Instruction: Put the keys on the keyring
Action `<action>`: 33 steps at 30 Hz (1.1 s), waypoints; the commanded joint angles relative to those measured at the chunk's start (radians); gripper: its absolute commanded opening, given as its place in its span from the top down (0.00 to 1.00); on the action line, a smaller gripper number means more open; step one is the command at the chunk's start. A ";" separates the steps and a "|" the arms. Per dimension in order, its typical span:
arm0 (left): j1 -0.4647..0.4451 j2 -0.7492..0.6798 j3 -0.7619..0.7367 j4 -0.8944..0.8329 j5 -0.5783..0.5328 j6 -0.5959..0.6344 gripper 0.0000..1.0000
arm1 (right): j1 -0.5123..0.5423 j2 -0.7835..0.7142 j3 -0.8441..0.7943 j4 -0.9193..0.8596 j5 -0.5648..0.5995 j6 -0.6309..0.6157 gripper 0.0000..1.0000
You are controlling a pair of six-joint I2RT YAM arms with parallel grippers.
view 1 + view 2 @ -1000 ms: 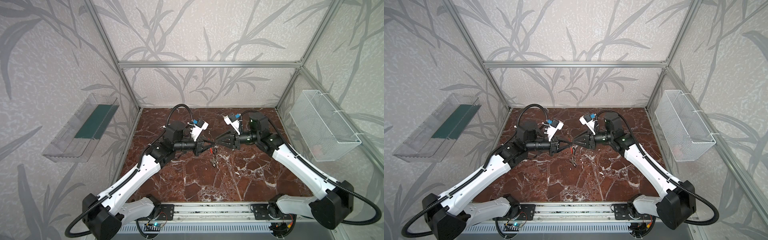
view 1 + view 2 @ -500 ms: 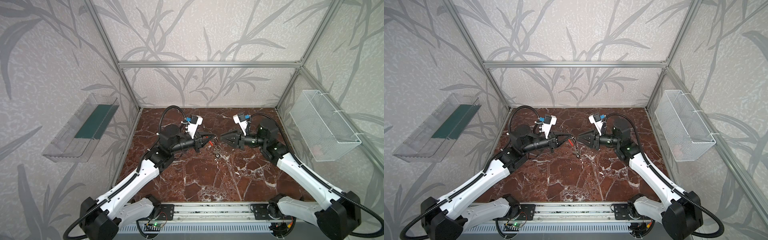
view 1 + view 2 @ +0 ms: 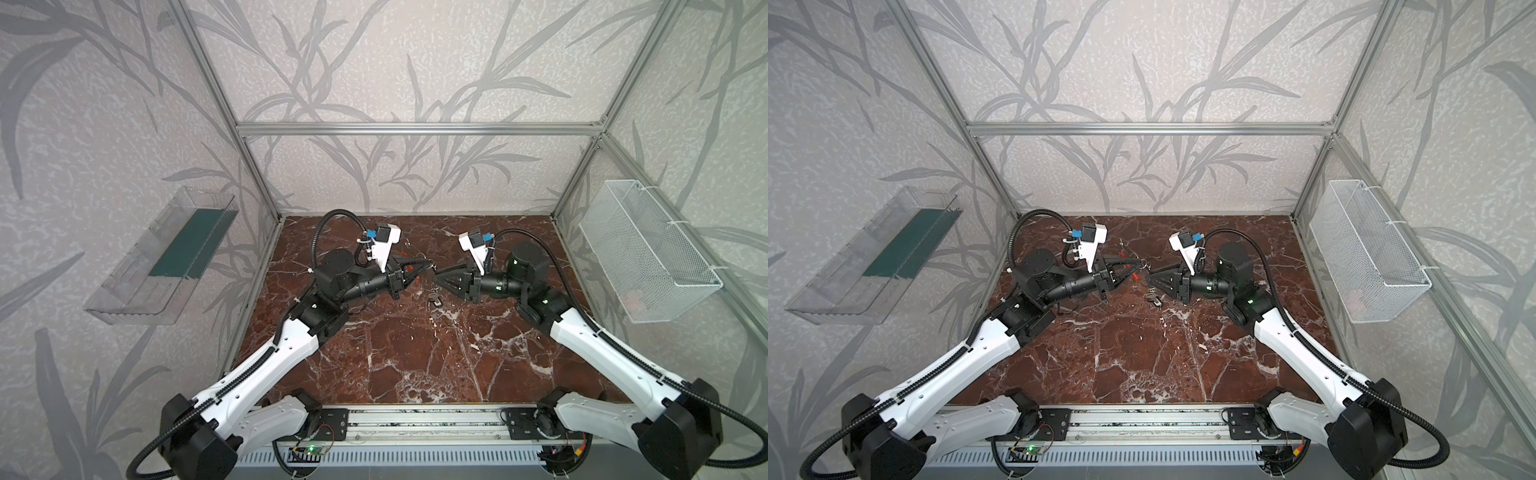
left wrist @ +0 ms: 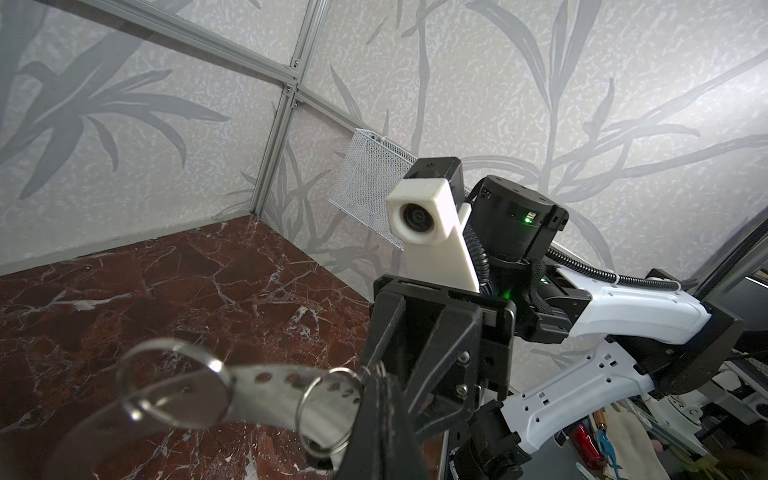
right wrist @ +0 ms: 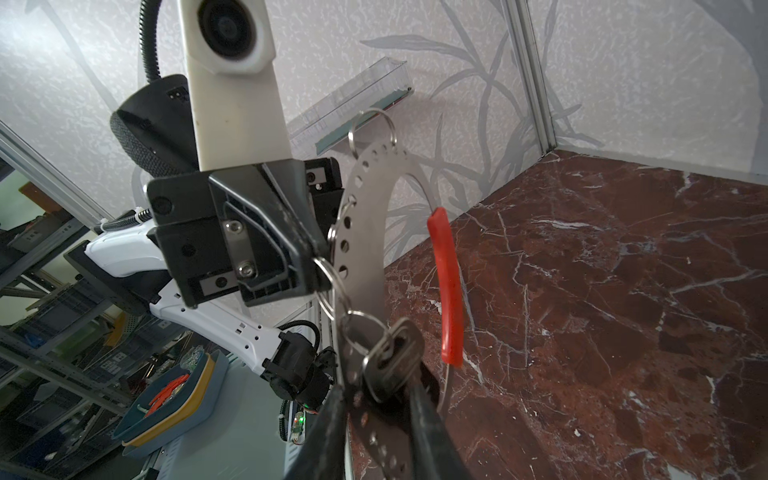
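The keyring (image 5: 365,216), clamped in the left claw (image 5: 321,259), hangs a key (image 5: 392,357) between the right claw's (image 3: 436,272) parted jaws, grip uncertain.

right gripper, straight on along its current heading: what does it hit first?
The keyring: its grey band, held by the left gripper, seems to run between the right gripper's jaws beside a key. Depth unclear.
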 commanded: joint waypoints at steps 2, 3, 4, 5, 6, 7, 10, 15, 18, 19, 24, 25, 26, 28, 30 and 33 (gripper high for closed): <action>-0.001 -0.028 -0.011 0.065 -0.015 -0.016 1.00 | 0.004 -0.022 0.002 0.037 0.031 0.000 0.68; -0.001 -0.029 -0.012 0.064 -0.017 -0.014 1.00 | 0.004 -0.025 -0.003 0.046 0.035 0.005 0.67; 0.000 -0.030 -0.011 0.061 -0.018 -0.012 1.00 | 0.000 -0.030 -0.009 0.059 0.038 0.009 0.66; -0.001 -0.030 -0.012 0.058 -0.021 -0.010 1.00 | -0.001 -0.036 -0.015 0.072 0.041 0.013 0.65; 0.000 -0.031 -0.013 0.055 -0.024 -0.010 1.00 | -0.005 -0.043 -0.021 0.086 0.041 0.018 0.64; 0.000 -0.032 -0.014 0.053 -0.026 -0.008 1.00 | -0.008 -0.052 -0.027 0.101 0.044 0.026 0.64; -0.001 -0.031 -0.016 0.058 -0.031 -0.008 1.00 | -0.022 -0.073 -0.041 0.122 0.055 0.037 0.63; -0.001 -0.031 -0.019 0.073 -0.031 -0.016 1.00 | -0.027 -0.082 -0.049 0.101 0.064 0.022 0.63; -0.001 -0.033 -0.017 0.070 -0.027 -0.017 1.00 | -0.028 -0.080 -0.052 0.113 0.074 0.038 0.63; 0.000 -0.034 -0.019 0.067 -0.027 -0.015 1.00 | -0.028 -0.079 -0.055 0.123 0.078 0.040 0.63; -0.001 -0.036 -0.015 0.059 -0.028 -0.017 1.00 | -0.026 -0.066 -0.050 0.120 0.063 0.030 0.65; 0.000 -0.034 -0.014 0.059 -0.028 -0.016 1.00 | -0.022 -0.065 -0.046 0.110 0.060 0.020 0.65; 0.000 -0.033 -0.011 0.060 -0.029 -0.017 1.00 | -0.014 -0.067 -0.041 0.097 0.062 0.004 0.65; -0.001 -0.029 -0.011 0.062 -0.028 -0.019 1.00 | 0.000 -0.070 -0.034 0.074 0.071 -0.027 0.65; -0.002 -0.025 -0.008 0.065 -0.025 -0.022 1.00 | 0.014 -0.069 -0.024 0.047 0.083 -0.050 0.65; -0.002 -0.023 -0.009 0.067 -0.019 -0.025 1.00 | 0.033 -0.062 -0.001 -0.018 0.117 -0.096 0.66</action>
